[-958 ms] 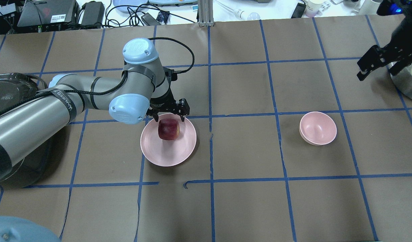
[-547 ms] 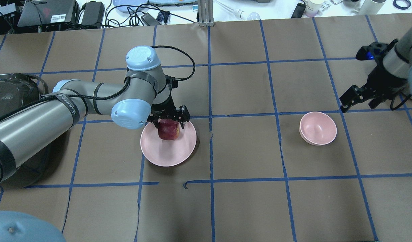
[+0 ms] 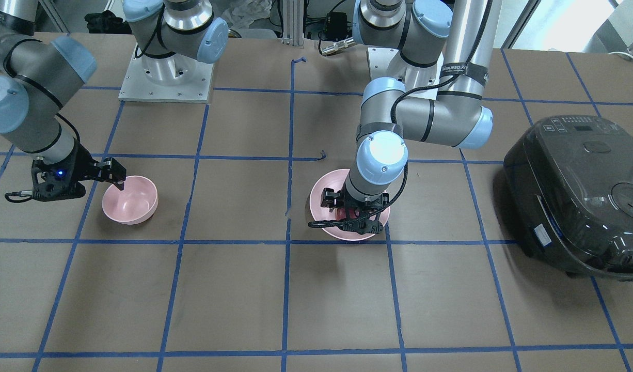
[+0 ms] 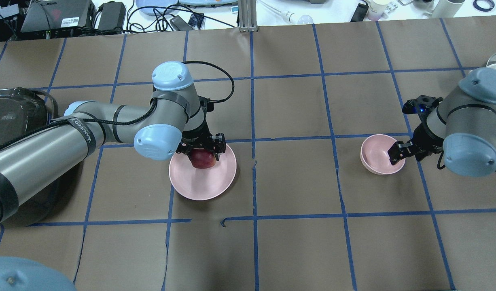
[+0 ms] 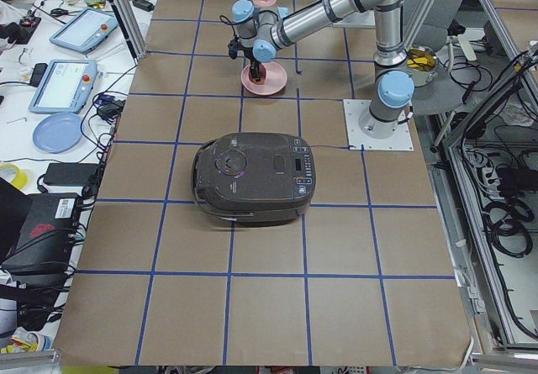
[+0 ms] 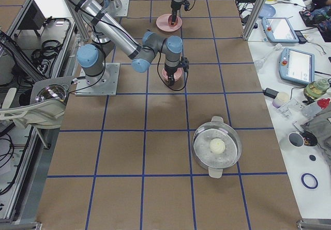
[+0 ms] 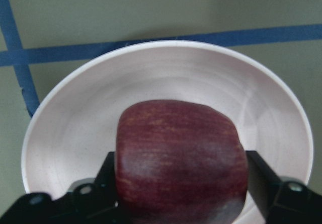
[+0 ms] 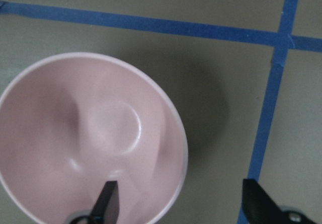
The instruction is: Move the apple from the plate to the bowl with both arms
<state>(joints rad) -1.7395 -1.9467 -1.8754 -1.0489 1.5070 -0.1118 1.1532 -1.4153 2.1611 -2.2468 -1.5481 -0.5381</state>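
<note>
The dark red apple [image 4: 203, 160] sits on the far part of the pale pink plate [image 4: 203, 186]. My left gripper [image 4: 201, 150] is open and low over the plate, one finger on each side of the apple. In the left wrist view the apple [image 7: 181, 158] fills the gap between the black fingers [image 7: 103, 176] above the plate [image 7: 65, 133]. The pink bowl [image 4: 375, 155] stands to the right and is empty. My right gripper [image 4: 403, 152] is open astride its right rim. In the right wrist view one finger [image 8: 107, 199] is inside the bowl [image 8: 60, 123], the other outside.
A black rice cooker [image 4: 9, 117] stands at the table's left end behind the left arm. A steel pot with a lid [image 6: 217, 147] stands beyond the bowl at the right end. Cables and devices [image 4: 110, 16] line the far edge.
My left gripper has come down around the apple. My right arm has swung in from the far right and dropped to the bowl's rim.
</note>
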